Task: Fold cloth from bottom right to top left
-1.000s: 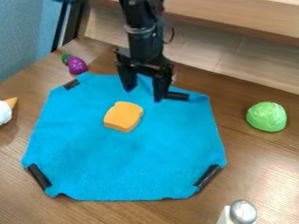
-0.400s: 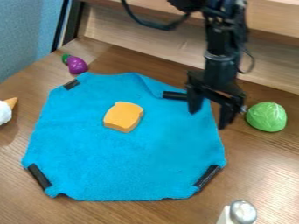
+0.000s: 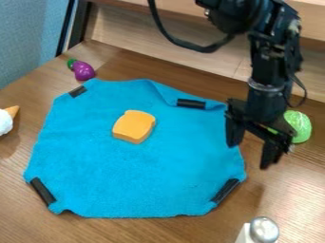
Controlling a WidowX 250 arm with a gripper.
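Note:
My gripper [image 3: 248, 155] hangs at the cloth's right edge, its two fingers spread wide with nothing between them. The finger on the left in view overlaps the edge, the one on the right in view is over bare wood. The blue cloth [image 3: 139, 175] lies spread out, with black strips at its corners. Its bottom right corner, with a dark strip, is below and left of the gripper. At the top right the cloth has a small raised fold near a black strip. On its upper middle rests a yellow-orange bread slice [image 3: 134, 126].
A green cabbage toy [image 3: 300, 126] is partly behind the gripper. A purple eggplant [image 3: 83, 70] stands at the upper left, an ice cream toy [image 3: 5, 120] at the left edge, and a silver-topped shaker [image 3: 263, 230] at the bottom right. A wooden ledge runs behind.
The gripper has moved from above the cloth's top edge to the right and down toward the camera, still spread. Cloth and bread have kept their places.

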